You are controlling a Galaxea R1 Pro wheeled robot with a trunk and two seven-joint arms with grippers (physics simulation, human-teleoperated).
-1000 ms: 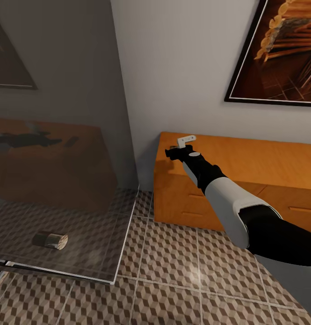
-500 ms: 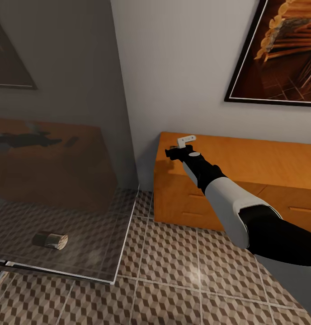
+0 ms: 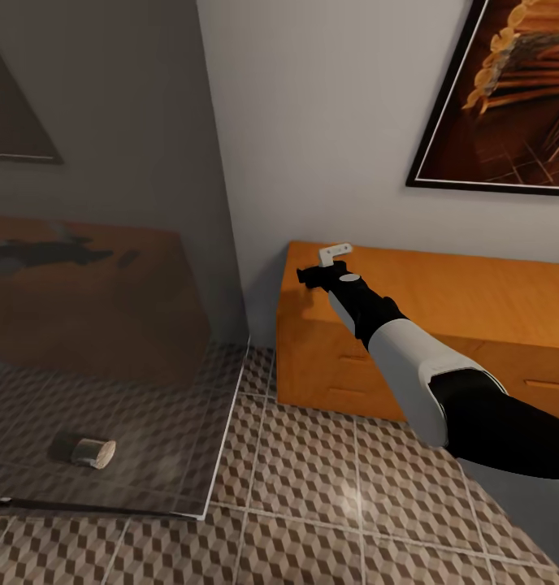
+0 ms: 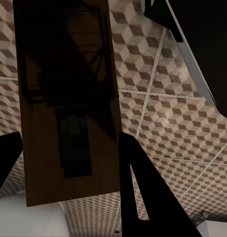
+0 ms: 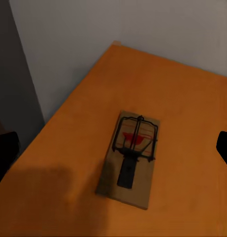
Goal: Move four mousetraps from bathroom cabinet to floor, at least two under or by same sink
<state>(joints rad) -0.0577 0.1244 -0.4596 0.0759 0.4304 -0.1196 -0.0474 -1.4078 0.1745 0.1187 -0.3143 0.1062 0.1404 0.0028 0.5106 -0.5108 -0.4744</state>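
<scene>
A: Underfoot, what is the surface?

B: Tiled floor (image 3: pixel 312 479) in a brown-and-beige cube print, across the lower frame. A pale wall rises behind, with a dark-framed picture (image 3: pixel 507 97) at upper right. A glass panel (image 3: pixel 109 325) fills the left, and a short cork-ended cylinder (image 3: pixel 84 449) lies behind it at lower left.

A: And the cabinet?

B: Orange wood, at centre right against the wall (image 3: pixel 474 325). Its drawer fronts are shut, with slim bar handles. In the right wrist view one trap (image 5: pixel 129 157) lies flat on its top, near the corner by the wall.

A: The right arm?

B: It reaches from lower right up toward the cabinet's left end. The right hand (image 3: pixel 316 276) hangs just above the top. In the wrist view its dark fingertips sit at opposite frame edges, spread wide, holding nothing, with the trap between them but apart.

A: The left hand?

B: In the left wrist view the left hand (image 4: pixel 68 163) grips a second trap (image 4: pixel 68 103) between its fingers, closed on the board, above the tiles.
</scene>
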